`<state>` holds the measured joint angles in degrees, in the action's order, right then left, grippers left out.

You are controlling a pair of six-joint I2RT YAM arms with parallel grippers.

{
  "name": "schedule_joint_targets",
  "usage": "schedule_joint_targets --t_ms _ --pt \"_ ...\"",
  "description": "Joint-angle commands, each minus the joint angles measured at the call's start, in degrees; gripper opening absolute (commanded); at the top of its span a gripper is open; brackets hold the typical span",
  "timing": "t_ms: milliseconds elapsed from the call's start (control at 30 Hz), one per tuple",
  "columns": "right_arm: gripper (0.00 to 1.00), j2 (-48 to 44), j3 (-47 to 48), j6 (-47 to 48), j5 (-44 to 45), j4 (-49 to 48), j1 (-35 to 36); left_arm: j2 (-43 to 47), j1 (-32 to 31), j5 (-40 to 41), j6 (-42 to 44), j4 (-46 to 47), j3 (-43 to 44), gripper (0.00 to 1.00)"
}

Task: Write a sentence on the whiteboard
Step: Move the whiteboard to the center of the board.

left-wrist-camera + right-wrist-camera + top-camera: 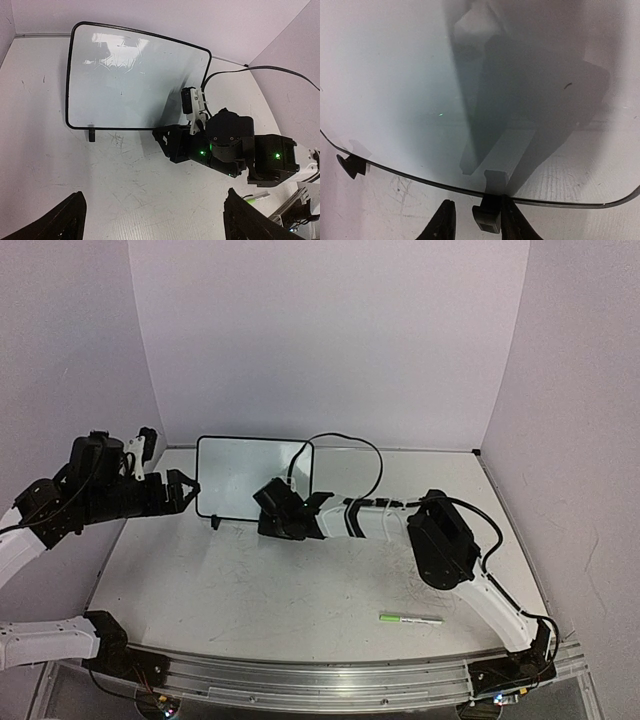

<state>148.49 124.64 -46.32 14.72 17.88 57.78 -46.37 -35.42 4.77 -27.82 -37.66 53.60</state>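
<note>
Far back on the scuffed white tabletop (250, 590) stands the small rectangular black-framed whiteboard (250, 475). The right gripper (476, 205) sits at its lower right edge, fingers apart with a black stand foot (486, 220) between them. The left gripper (188, 490) hovers just beside its left edge, fingers spread wide. A green marker (410, 618) lies well apart.

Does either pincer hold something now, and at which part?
Nothing is gripped. The left pincer is open and empty. The right pincer straddles one stand foot of the whiteboard, with a gap visible beside the foot.
</note>
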Motion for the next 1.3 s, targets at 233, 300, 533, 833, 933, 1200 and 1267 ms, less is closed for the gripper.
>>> schedule_joint_targets --t_ms 233,300,533,833,933,1200,1267 --pt "0.11 -0.28 1.13 5.37 3.54 0.89 -0.14 1.15 0.0 2.9 1.54 -1.51 2.91 0.97" --pt "0.04 -1.9 -0.21 6.53 4.47 0.9 -0.14 1.41 0.0 3.13 1.2 -1.54 2.92 0.97" --pt "0.0 -9.87 -10.53 9.41 7.5 0.56 -0.12 2.24 0.0 4.37 -1.93 -1.57 2.63 0.97" --pt "0.0 -23.86 -34.66 21.34 7.25 -11.8 -0.62 3.86 0.0 6.27 -7.07 -1.35 -0.5 0.97" --pt "0.0 -31.16 -46.61 23.55 7.16 -16.37 -1.26 4.59 -0.02 7.7 -8.45 -1.18 -1.53 0.97" --pt "0.0 -46.78 -70.96 23.17 7.04 -27.72 -3.29 2.2 -0.02 10.33 -9.11 0.77 -2.65 0.97" --pt "0.0 -48.97 -74.42 21.95 8.26 -28.14 -3.35 0.71 0.0 10.22 -9.17 1.86 -3.14 0.97"
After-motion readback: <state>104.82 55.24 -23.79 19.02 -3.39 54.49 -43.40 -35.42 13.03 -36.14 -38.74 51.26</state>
